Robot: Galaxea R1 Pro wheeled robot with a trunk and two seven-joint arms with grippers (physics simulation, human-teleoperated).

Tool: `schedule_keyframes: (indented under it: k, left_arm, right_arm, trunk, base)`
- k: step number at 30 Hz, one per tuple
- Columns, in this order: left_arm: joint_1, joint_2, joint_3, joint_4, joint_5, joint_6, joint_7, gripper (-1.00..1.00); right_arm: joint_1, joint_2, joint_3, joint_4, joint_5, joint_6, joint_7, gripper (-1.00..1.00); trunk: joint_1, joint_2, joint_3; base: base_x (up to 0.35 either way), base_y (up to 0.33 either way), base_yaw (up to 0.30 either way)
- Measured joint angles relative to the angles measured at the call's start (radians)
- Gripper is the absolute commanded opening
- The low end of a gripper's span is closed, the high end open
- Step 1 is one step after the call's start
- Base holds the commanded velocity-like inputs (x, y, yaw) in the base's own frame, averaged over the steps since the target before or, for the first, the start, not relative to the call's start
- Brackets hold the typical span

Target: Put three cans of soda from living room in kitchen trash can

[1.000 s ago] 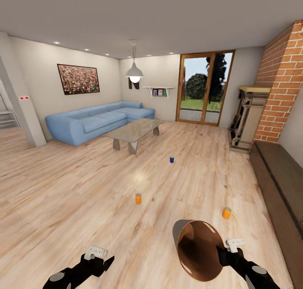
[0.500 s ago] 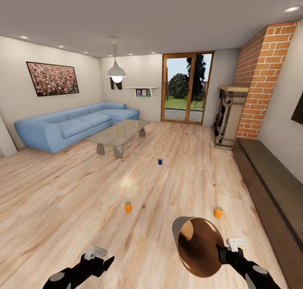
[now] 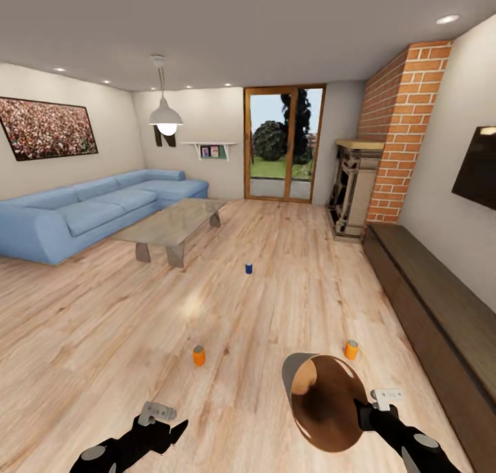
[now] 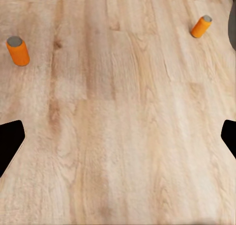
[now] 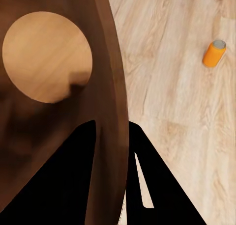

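Living room, head view. The right gripper has its fingers pinching the rim of the tash can, held tilted above the floor with its coppery inside facing the camera. The left gripper's fingers are spread, holding nothing. Three cans stand on the floor: an orange can at 10 o'clock from the bin, another orange can at 1 o'clock, and a blue can farther off, near the glass coffee table.
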Motion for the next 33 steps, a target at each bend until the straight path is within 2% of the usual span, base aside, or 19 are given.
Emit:
schedule_keyframes:
  k: [26,33]
  left_arm:
    - [0.0,0.0,0.0,0.0,-0.001,0.0,-0.002,1.0]
    - [0.0,0.0,-0.001,0.0,-0.001,-0.001,-0.002,1.0]
  right_arm:
    - [0.0,-0.001,0.0,0.002,0.002,0.0,-0.001,-1.0]
    - [0.001,-0.002,-0.001,0.002,0.004,0.0,-0.001,-1.0]
  trunk:
    - [0.0,0.0,-0.032]
    - [0.0,0.0,-0.037]
  base:
    - [0.224,0.257,-0.139]
    - [0.219,0.26,-0.044]
